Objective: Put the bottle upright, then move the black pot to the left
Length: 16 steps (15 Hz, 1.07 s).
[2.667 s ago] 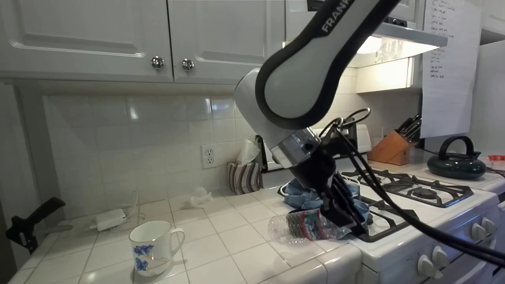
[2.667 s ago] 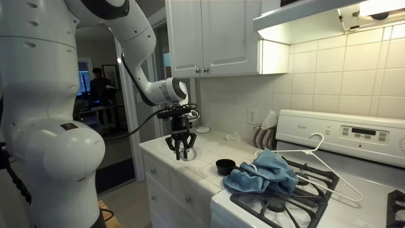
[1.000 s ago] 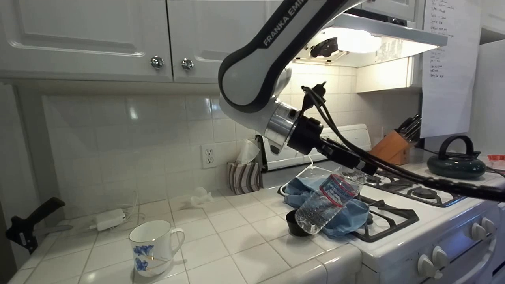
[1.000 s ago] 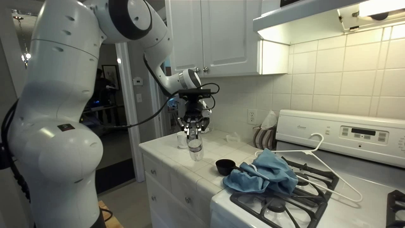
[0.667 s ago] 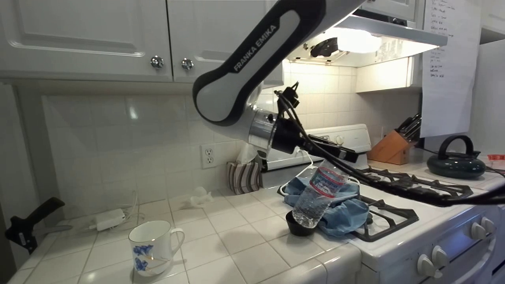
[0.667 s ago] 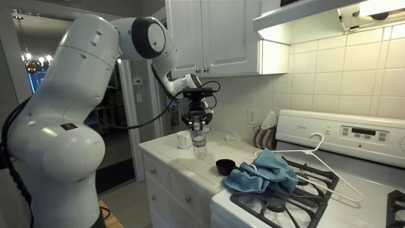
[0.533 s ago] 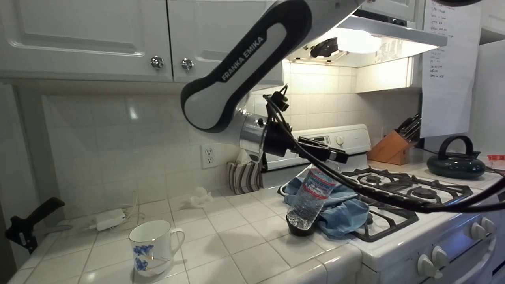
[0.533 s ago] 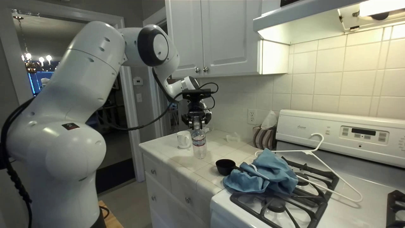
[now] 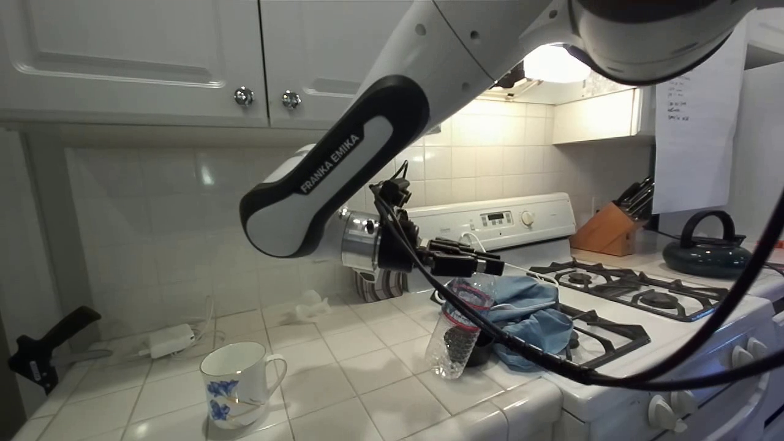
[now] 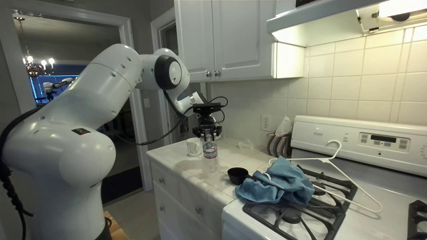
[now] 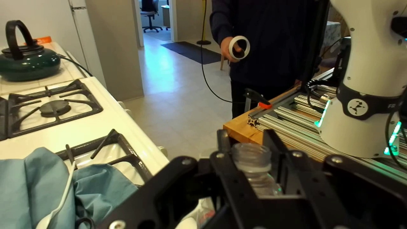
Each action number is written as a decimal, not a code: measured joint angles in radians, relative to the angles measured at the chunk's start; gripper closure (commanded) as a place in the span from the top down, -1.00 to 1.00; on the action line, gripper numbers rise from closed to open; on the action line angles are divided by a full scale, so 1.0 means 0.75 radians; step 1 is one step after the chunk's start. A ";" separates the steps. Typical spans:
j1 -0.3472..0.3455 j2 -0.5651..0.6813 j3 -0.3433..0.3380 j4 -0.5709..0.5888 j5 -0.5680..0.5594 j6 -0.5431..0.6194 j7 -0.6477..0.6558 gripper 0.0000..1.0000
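The clear plastic bottle with a red-edged label is off its side, neck up and leaning in an exterior view; in another exterior view it looks nearly upright. Its base is at or just above the tiled counter; I cannot tell if it touches. My gripper, also in the exterior view, points sideways with its fingers shut on the bottle's neck. In the wrist view the neck is between the fingertips. The small black pot stands on the counter beside the bottle, partly hidden behind it elsewhere.
A blue cloth lies over the pot's handle and the stove grate, with a white hanger. A white mug stands on the counter. A tissue box is at the wall. A dark kettle is beyond the stove. Cables hang from the arm.
The bottle was lying on the counter in the gripper. It was lifted and turned neck up, and has just come lower. The gripper has tilted from pointing down to nearly level.
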 measured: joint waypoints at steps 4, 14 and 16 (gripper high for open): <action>0.081 0.107 -0.120 0.089 0.003 0.000 -0.101 -0.84; 0.328 0.313 -0.483 0.249 0.030 0.001 -0.390 -0.84; 0.371 0.340 -0.559 0.266 0.047 0.002 -0.441 -0.84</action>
